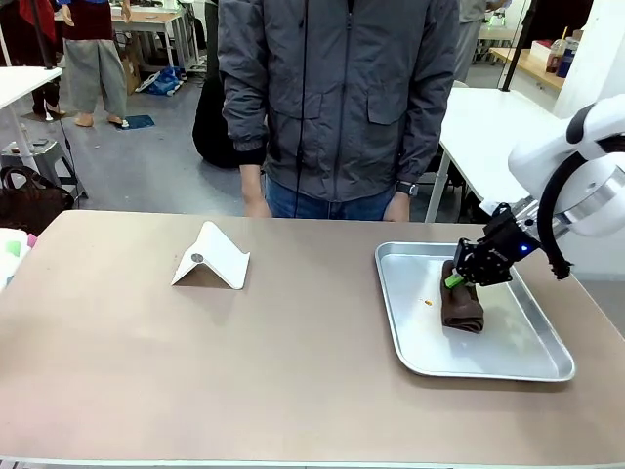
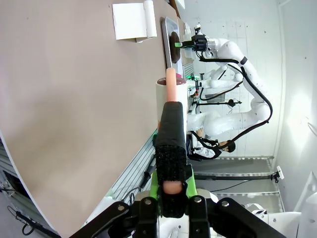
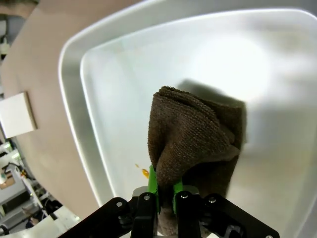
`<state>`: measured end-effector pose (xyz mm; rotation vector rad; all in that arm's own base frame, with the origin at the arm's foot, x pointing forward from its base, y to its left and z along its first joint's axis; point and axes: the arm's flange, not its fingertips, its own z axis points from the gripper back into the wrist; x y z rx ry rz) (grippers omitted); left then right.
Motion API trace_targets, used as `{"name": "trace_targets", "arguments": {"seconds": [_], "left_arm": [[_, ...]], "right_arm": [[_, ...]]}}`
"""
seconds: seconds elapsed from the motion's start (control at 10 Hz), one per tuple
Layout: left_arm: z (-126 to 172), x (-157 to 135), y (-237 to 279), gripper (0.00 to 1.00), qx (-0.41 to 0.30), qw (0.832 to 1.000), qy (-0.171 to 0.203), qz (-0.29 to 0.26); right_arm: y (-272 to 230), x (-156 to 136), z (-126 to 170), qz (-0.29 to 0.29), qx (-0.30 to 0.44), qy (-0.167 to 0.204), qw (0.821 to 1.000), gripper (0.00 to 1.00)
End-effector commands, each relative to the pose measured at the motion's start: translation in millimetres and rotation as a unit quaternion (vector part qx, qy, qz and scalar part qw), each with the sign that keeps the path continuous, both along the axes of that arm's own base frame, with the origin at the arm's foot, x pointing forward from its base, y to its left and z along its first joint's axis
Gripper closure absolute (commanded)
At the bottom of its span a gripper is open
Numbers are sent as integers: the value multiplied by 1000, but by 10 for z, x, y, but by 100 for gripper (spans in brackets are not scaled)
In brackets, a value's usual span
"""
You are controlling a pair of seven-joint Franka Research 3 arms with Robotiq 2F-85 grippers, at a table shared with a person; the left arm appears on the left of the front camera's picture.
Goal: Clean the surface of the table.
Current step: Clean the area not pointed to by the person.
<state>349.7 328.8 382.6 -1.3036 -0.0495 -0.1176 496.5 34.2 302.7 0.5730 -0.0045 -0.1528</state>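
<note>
The beige-brown table [image 1: 244, 371] stretches across the front view. At its right stands a silver tray [image 1: 410, 357], and in it lies a bunched brown cloth [image 1: 461, 311]. My right gripper [image 1: 457, 280] is shut on the cloth's upper fold; in the right wrist view the cloth [image 3: 193, 134] bulges out above that gripper [image 3: 166, 187]. In the left wrist view, off the table's [image 2: 74, 99] edge, my left gripper [image 2: 171, 114] is shut on a pink rod with a white roll-shaped end [image 2: 171, 91].
A folded white card [image 1: 210, 256] stands on the table left of the middle. A person in a grey jacket [image 1: 337, 88] stands at the far edge, hands hanging down. A small orange speck [image 1: 428, 302] lies in the tray beside the cloth.
</note>
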Motion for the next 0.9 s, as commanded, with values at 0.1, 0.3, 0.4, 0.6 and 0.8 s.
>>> {"name": "trace_targets", "arguments": {"seconds": [0.1, 0.3, 0.4, 0.6, 0.8], "left_arm": [[45, -11, -42, 78, -4, 1000, 1, 11], [45, -11, -42, 78, -4, 1000, 1, 11], [45, -11, -42, 78, -4, 1000, 1, 11], [45, -11, -42, 78, -4, 1000, 1, 11], [45, -11, -42, 78, -4, 1000, 1, 11]], "right_arm": [[304, 61, -60, 30, 39, -17, 999, 87], [555, 27, -55, 61, 45, -20, 997, 87], [663, -18, -57, 79, 40, -20, 996, 87], [736, -100, -48, 108, 33, -19, 993, 87], [749, -199, -29, 139, -30, -27, 989, 87]]}}
